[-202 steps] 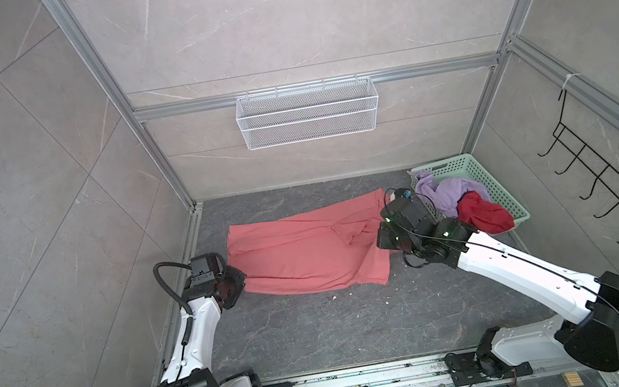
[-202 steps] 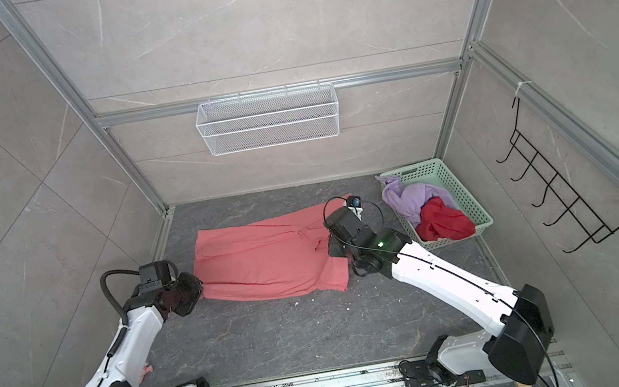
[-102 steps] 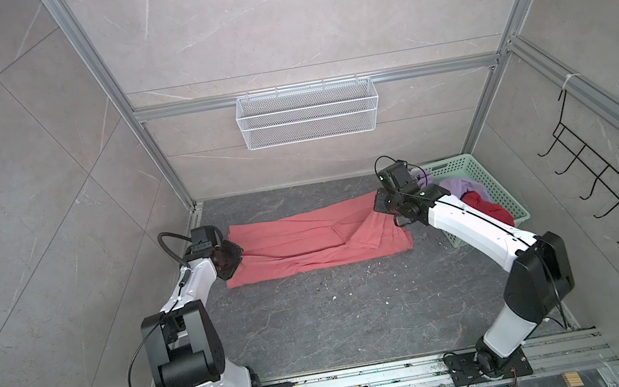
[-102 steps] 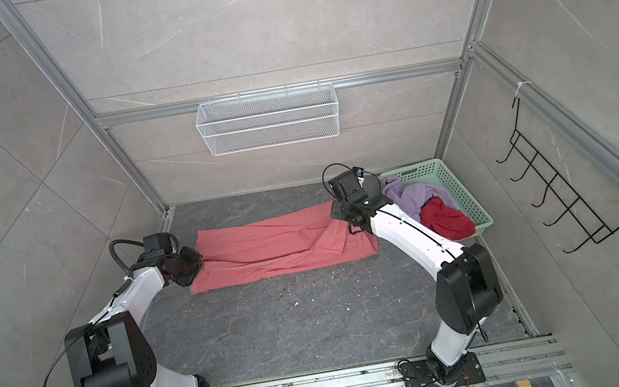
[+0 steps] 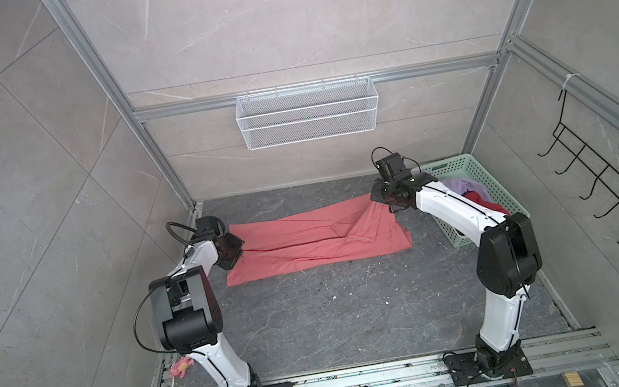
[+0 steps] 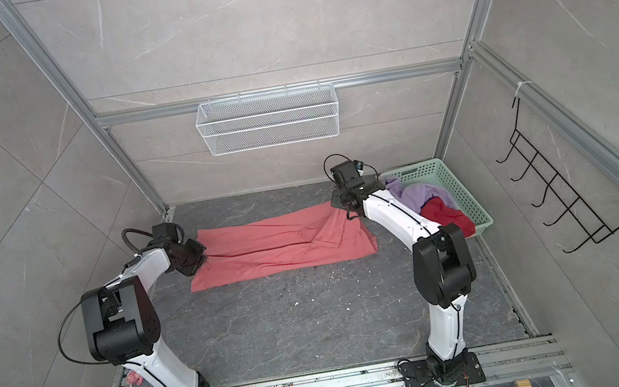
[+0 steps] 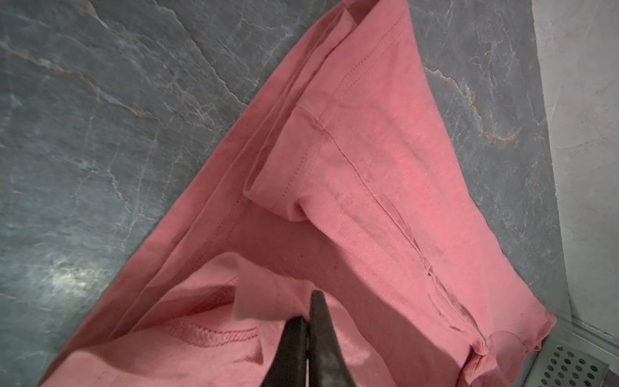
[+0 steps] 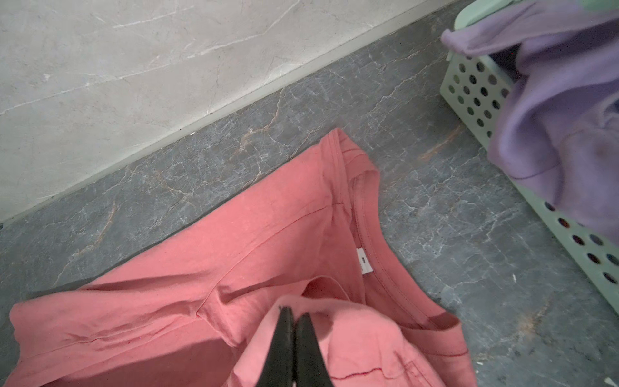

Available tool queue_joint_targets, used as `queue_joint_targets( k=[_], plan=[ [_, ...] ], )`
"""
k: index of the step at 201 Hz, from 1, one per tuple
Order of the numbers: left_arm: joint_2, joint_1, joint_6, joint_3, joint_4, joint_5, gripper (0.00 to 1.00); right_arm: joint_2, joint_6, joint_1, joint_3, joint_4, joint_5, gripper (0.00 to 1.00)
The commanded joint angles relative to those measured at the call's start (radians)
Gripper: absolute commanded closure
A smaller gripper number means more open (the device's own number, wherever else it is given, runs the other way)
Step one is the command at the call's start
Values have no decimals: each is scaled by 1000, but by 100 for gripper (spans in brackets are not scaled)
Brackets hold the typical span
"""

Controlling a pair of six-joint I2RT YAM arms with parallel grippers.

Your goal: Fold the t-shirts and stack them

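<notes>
Salmon-pink t-shirt [image 5: 319, 239]: is lying stretched sideways across the far part of the tabletop [image 5: 340, 316], partly doubled over itself, with a slanting flap and creases near its collar end.
Left hand [image 7: 310, 308]: is pinching a fold of salmon cloth at the end away from the collar, jaws closed tight on it.
Right hand [image 8: 294, 311]: is gripping bunched salmon cloth just beside the collar and neck label, jaws closed on it.
Lilac t-shirt [image 6: 413, 195]: is spilling over the rim of the mint-green basket [image 6: 421, 168], unfolded.
Deep-red t-shirt [image 6: 446, 217]: is sitting crumpled in the same basket.
Progress: looking early; the first shirt is only partway through folding, and no finished stack is showing.
Remaining: likely finishing this fold, then folding the basket's two shirts and stacking all three.
</notes>
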Motion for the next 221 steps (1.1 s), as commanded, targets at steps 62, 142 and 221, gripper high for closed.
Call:
queue_joint_targets(
  k=[62,142,221],
  plan=[
    [27,9,21,60,-7,-28,100,30,15,-29,60,43,-8,100],
    [101,13,-2,125,-12,-39,85,229,21,-36,234,16,-31,100],
    [-98,23,41,100,-72,-186,54,88,-23,-53,140,118,-46,49]
  ],
)
